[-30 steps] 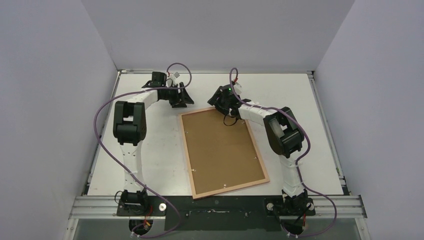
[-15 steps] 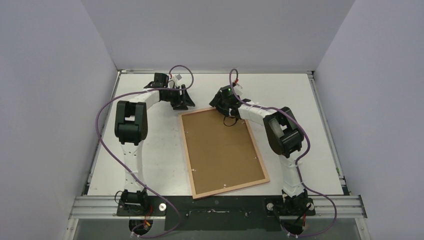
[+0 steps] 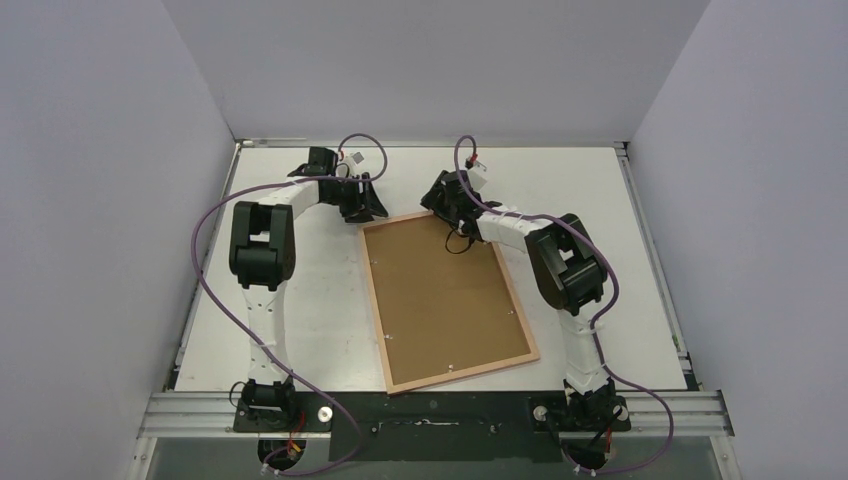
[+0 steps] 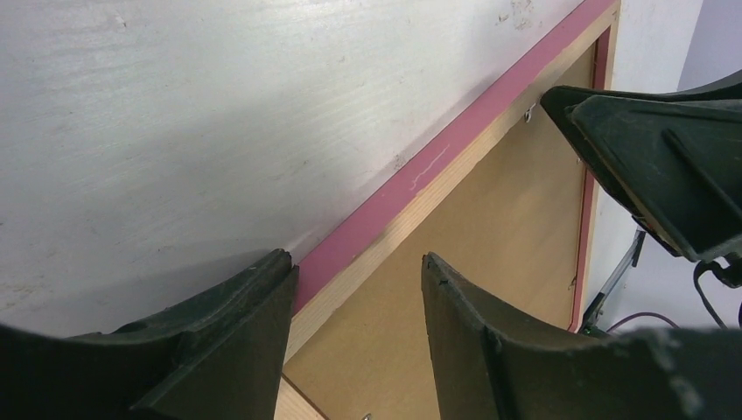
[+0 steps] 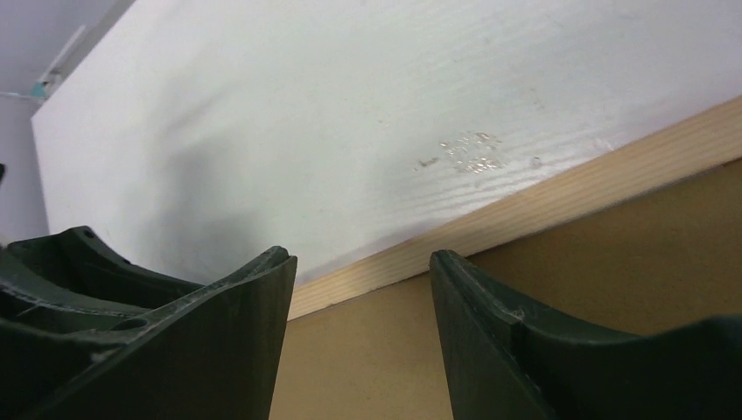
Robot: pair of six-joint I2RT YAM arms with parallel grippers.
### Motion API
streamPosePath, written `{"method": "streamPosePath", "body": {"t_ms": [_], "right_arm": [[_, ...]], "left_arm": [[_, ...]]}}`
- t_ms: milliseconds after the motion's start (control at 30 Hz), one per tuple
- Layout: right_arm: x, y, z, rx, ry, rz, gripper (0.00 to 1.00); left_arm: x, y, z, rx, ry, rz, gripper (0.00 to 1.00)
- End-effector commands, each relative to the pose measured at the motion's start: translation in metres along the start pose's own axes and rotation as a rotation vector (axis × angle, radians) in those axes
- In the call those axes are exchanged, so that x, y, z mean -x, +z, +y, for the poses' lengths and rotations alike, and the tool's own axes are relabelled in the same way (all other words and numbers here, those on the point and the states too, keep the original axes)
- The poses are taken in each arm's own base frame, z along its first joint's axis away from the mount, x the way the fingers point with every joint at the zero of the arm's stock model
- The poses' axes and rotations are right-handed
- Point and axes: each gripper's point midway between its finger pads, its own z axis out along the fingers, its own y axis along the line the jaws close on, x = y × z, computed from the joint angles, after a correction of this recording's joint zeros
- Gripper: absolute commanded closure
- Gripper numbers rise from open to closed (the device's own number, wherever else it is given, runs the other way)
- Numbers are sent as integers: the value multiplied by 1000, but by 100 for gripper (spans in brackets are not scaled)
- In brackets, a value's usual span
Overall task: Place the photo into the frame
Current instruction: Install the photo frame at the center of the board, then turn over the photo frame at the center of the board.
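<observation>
At the near edge of the desk [image 3: 300,330] the two arm bases sit as they did a second ago. Just beyond them the frame [image 3: 373,305] lies flat with its tan wood back up, turned a little askew, its near rim close to the bases. Its near edge looks to have crept very slightly toward the far side since the earlier pictures. The brown backing board [image 3: 448,300] fills the opening and lies inside the rim. At the far left corner of the frame, the left gripper [image 3: 371,211] has edged a little closer to that corner than before. In the left wrist view its jaws stand partly open and hold nothing. They straddle the frame's far side: one fingertip [image 4: 278,278] is on the desk side against the pink outer edge, the other is over the board, and the wood rim lies between them. A small metal tab [image 4: 529,110] shows farther along the rim. At the far edge, nearer the right corner, the right gripper [image 3: 446,213] has turned slightly, and the green light seen on its wrist earlier no longer shows. Its jaws also stand apart with nothing between them. One fingertip [image 5: 271,280] is above the rim and desk, and the other is above the board.
</observation>
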Motion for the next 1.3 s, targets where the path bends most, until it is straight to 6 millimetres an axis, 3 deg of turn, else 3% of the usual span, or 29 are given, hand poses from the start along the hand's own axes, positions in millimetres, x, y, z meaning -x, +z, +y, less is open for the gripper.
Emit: {"method": "streamPosePath", "body": {"t_ms": [0, 100, 200, 300, 400, 567, 700, 967, 1200, 1267], "right_arm": [[30, -15, 55, 218, 16, -69, 41], [41, -33, 64, 238, 13, -82, 41], [51, -47, 52, 194, 11, -76, 40], [60, -61, 31, 129, -6, -52, 39], [59, -78, -4, 10, -40, 6, 39], [55, -110, -53, -113, -37, 72, 37], [46, -122, -82, -167, -1, 95, 36], [26, -119, -100, -186, 25, 149, 36], [27, -141, -129, -305, -142, 165, 38], [26, -151, -122, -297, -243, 186, 39]], "left_arm": [[31, -25, -25, -16, 67, -72, 48], [46, -38, -34, -14, 74, -111, 47], [57, -54, -42, 2, 77, -150, 45], [63, -69, -47, 38, 75, -185, 43], [59, -82, -45, 105, 53, -205, 41], [33, -101, -29, 242, -62, -228, 40], [7, -108, -26, 279, -89, -230, 40], [-62, -93, -12, 231, -182, -98, 39], [-91, -89, -16, 182, -213, -46, 40], [-96, -91, -15, 193, -216, -43, 41]]}}
